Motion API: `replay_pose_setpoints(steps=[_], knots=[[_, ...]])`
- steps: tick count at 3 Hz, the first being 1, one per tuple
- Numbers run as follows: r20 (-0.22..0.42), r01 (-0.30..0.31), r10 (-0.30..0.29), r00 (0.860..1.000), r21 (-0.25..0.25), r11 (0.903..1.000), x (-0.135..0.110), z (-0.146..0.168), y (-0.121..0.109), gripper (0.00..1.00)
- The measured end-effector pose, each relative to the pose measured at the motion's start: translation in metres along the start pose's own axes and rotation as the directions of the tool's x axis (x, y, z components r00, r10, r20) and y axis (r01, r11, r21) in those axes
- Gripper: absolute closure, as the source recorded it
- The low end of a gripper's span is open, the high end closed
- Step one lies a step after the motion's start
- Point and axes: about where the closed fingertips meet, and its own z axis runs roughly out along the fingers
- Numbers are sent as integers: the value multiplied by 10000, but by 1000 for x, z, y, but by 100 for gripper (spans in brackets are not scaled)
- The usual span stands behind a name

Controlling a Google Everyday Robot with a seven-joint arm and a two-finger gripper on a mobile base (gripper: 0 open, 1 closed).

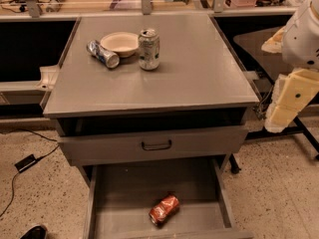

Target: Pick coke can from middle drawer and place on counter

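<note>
Nearest to me, low at the front of the cabinet, the middle drawer (124, 190) stands pulled out, its flat grey floor in plain sight. The coke can (164, 209) lies on its side on that floor, toward the front and a little right of centre, dented, well apart from both side walls. On the speckled floor to the left, a black power adapter (25, 162) sits with its cable trailing away.

Above the open tray is a grey drawer front (199, 146) with a dark loop handle (156, 145) at its middle, and a dark gap shows between it and the top.

Off to the right, the gripper (286, 101) hangs in the air beside the cabinet's front right corner, a cream blocky piece angled downward under the white arm. It is well apart from the coke can and touches nothing I can see; it is set wide open.

Farther back, the counter (199, 73) carries three things at its rear left. A blue-silver can (103, 54) lies on its side, just beside a pale bowl (119, 43), and a silver-white can (149, 49) stands upright at the bowl's right edge.
</note>
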Motion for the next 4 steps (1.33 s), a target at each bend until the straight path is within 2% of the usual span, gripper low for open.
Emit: replay_pose_setpoints(steps=[1, 2, 3, 4], knots=[[-1, 3, -3, 10000, 0, 10000, 0, 0, 0, 0], [-176, 606, -607, 9980, -61, 9981, -6, 26, 9, 0], [-176, 1913, -1921, 9812, -408, 9807, -22, 85, 40, 0], [-1137, 2467, -2601, 9589, -1196, 9617, -2, 136, 78, 0]])
